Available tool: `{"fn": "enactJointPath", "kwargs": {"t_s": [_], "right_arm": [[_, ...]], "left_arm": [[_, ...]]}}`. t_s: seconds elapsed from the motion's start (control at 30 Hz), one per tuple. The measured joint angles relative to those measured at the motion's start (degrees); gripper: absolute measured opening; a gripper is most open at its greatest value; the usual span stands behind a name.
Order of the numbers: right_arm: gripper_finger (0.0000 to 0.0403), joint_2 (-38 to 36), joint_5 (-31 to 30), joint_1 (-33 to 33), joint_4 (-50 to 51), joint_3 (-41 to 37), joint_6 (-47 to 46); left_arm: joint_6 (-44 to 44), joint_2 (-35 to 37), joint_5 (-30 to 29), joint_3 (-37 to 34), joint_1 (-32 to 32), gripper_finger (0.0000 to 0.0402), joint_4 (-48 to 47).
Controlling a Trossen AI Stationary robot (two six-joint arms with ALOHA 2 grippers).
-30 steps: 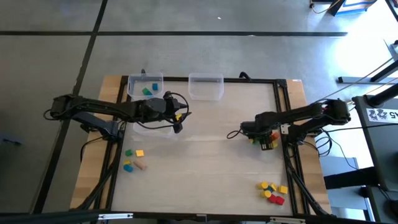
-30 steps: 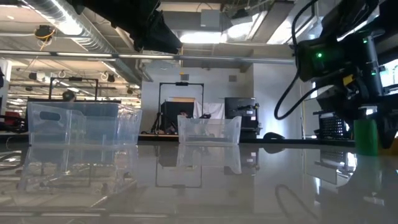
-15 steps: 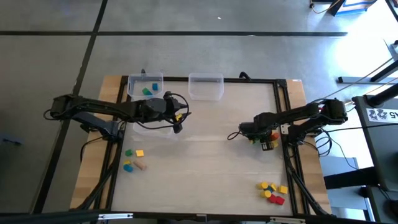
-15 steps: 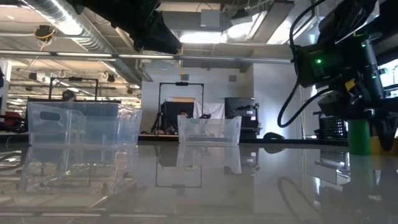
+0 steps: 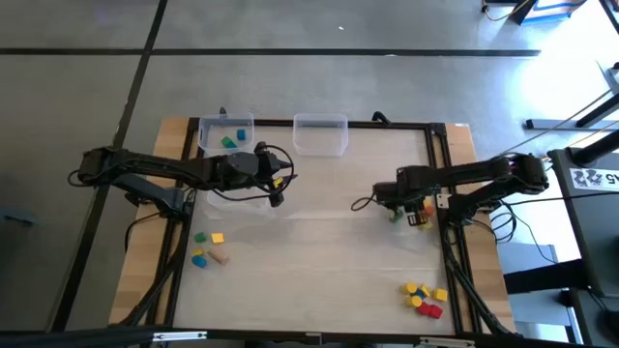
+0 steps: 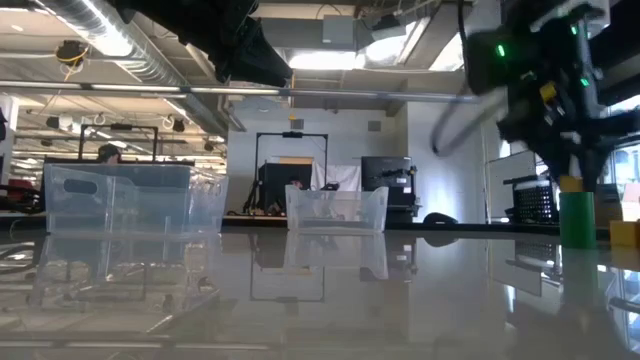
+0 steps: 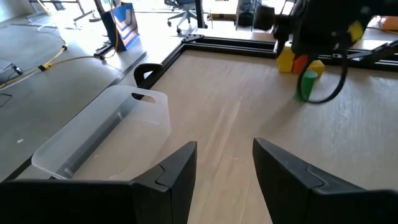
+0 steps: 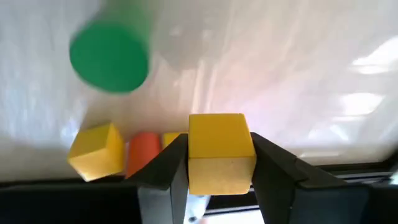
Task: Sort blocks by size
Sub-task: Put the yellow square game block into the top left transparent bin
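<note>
My right gripper point(image 5: 395, 200) is shut on a yellow cube point(image 8: 219, 152), above a small group of blocks near the table's right edge: a green cylinder point(image 8: 109, 57) standing on end, a yellow cube point(image 8: 93, 155), an orange-red block point(image 8: 143, 152) and another yellow block point(image 8: 173, 140). The green cylinder also shows in the low view point(image 6: 577, 218) and in the high view point(image 5: 396, 215). My left gripper point(image 7: 224, 168) is open and empty, hovering by a clear bin point(image 5: 240, 193) at the table's left. My right gripper pinches the yellow cube by two opposite sides point(image 8: 194, 155) between its two fingers. The fingers come from above, pointing down. The cube sits level in the hold, lifted clear of the table and of the blocks below.
A clear bin point(image 5: 226, 133) at the far left holds a blue and a green block. Another clear bin point(image 5: 320, 133) stands at the far middle. Loose blocks point(image 5: 208, 249) lie near the left edge, and a pile of yellow and red blocks point(image 5: 424, 298) lies at the near right.
My right gripper has risen from the group of blocks, shut on the yellow cube, and has gone a little toward the table's far edge. The cube is now lifted clear of the table.
</note>
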State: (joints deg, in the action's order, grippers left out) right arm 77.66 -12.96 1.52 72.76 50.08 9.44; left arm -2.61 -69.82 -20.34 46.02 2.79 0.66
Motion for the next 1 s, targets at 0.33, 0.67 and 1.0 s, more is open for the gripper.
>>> {"fn": "enactJointPath", "kwargs": {"t_s": [0.33, 0.67, 1.0], "right_arm": [[0.0144, -2.3, -7.2, 0.0, -8.1, 11.6, 6.4], [0.0146, -0.1, -3.1, 4.8, -46.1, 10.3, 24.7], [0.0145, 9.6, 11.6, 14.6, -73.7, 10.6, 30.0]], "left_arm": [[0.2, 0.0, 0.0, 0.0, 0.0, 0.0155, -0.9], [-2.0, 4.4, 0.0, 0.0, -0.1, 0.0155, -13.4], [-6.6, 13.3, -2.9, 0.0, 0.0, 0.0155, -26.6]]}}
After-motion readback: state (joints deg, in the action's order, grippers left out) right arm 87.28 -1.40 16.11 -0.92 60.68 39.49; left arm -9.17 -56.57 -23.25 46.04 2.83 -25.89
